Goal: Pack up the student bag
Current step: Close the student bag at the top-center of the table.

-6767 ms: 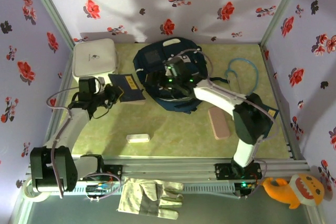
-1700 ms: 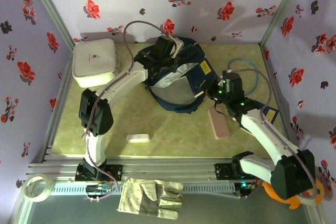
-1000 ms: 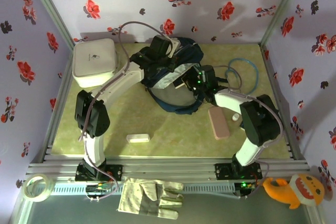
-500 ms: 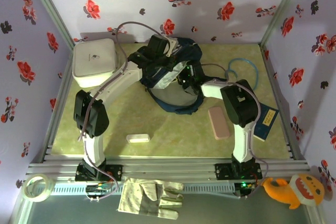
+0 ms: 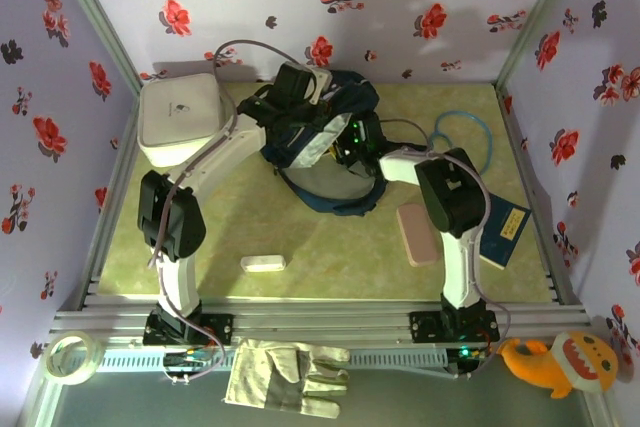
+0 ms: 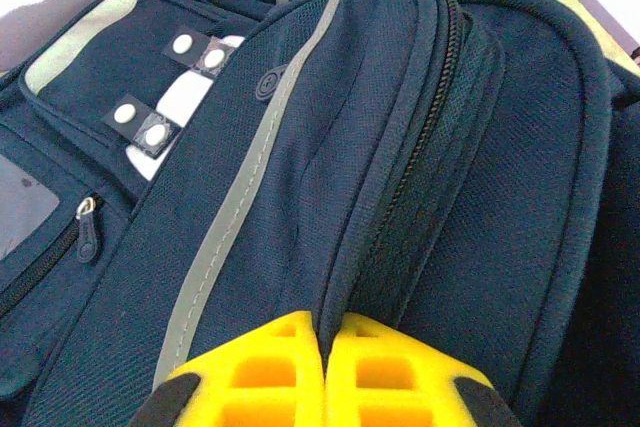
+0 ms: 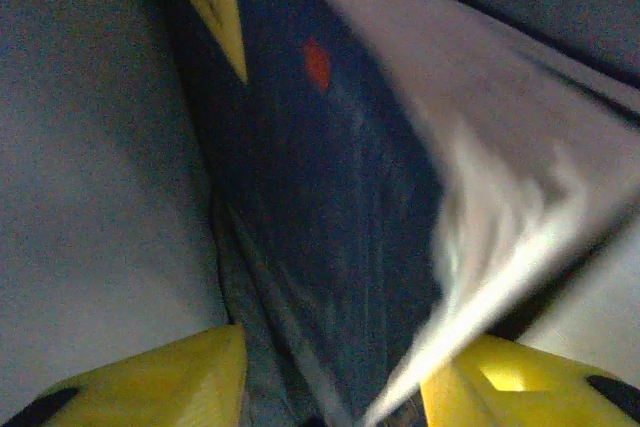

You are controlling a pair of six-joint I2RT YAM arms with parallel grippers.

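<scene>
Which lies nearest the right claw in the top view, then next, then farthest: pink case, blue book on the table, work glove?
Measured from the right claw, at the backpack:
1. Pink case, just right of centre.
2. Blue book, by the right edge.
3. Work glove, beyond the front rail.

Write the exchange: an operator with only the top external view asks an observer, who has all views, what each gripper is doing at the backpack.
Operator: Is the left gripper gripping the bag?
Observer: Yes. In the left wrist view the left gripper is shut, pinching a fold of the student bag beside its zipper.
Operator: And the right one?
Observer: The right wrist view shows the right gripper with fingers apart, a dark blue book standing between them.
</scene>
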